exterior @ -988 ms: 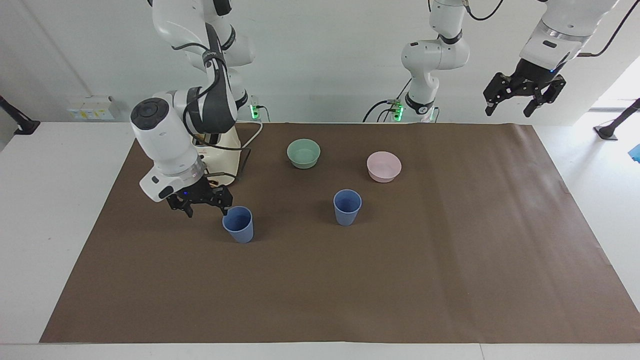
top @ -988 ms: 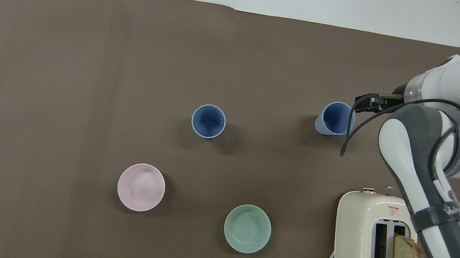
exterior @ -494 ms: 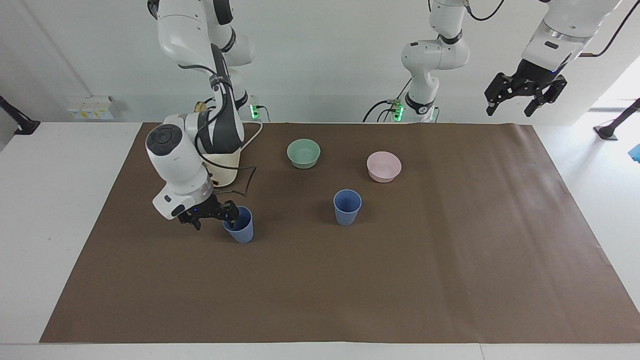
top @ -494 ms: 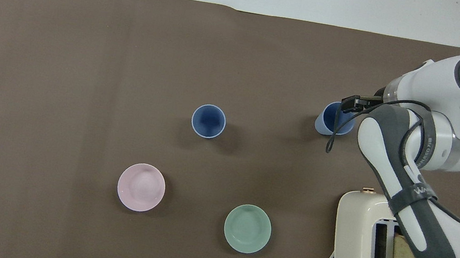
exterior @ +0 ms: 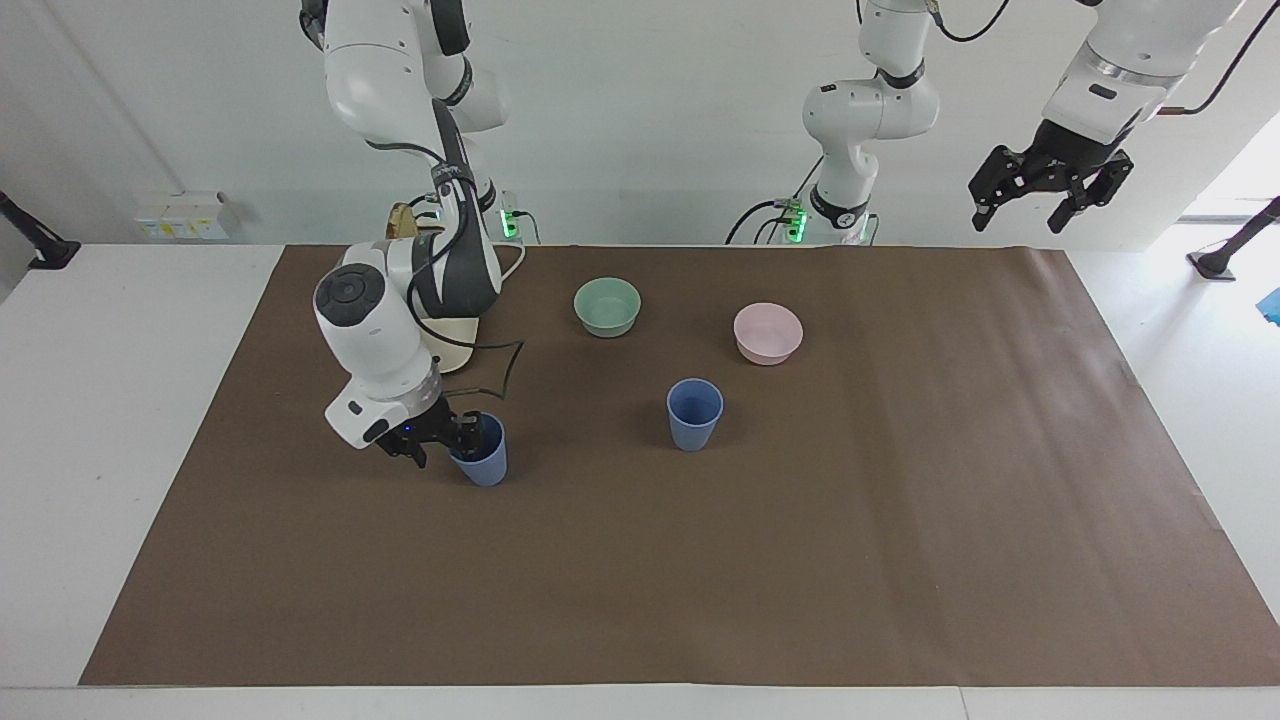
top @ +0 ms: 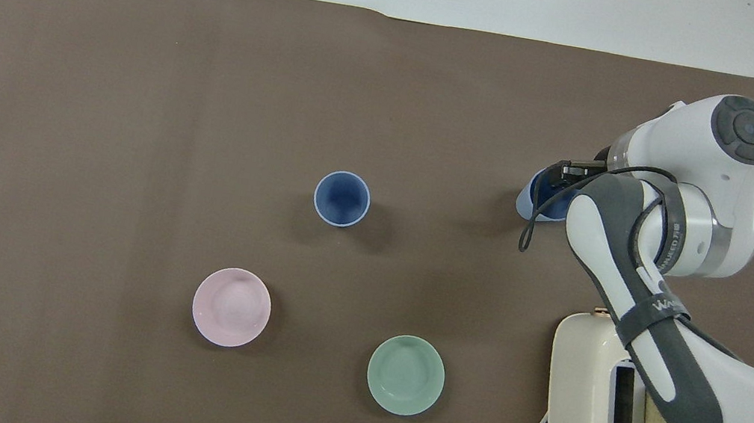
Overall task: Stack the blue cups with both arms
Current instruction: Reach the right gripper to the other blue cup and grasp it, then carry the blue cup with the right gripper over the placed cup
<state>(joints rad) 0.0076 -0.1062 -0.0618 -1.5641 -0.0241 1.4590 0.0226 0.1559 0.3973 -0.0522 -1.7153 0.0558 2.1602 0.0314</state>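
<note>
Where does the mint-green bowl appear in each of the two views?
Facing view: the mint-green bowl sits upper middle, beside the pink bowl.
Overhead view: the mint-green bowl sits lower middle, beside the toaster.
Shared landmark: the pink bowl.
</note>
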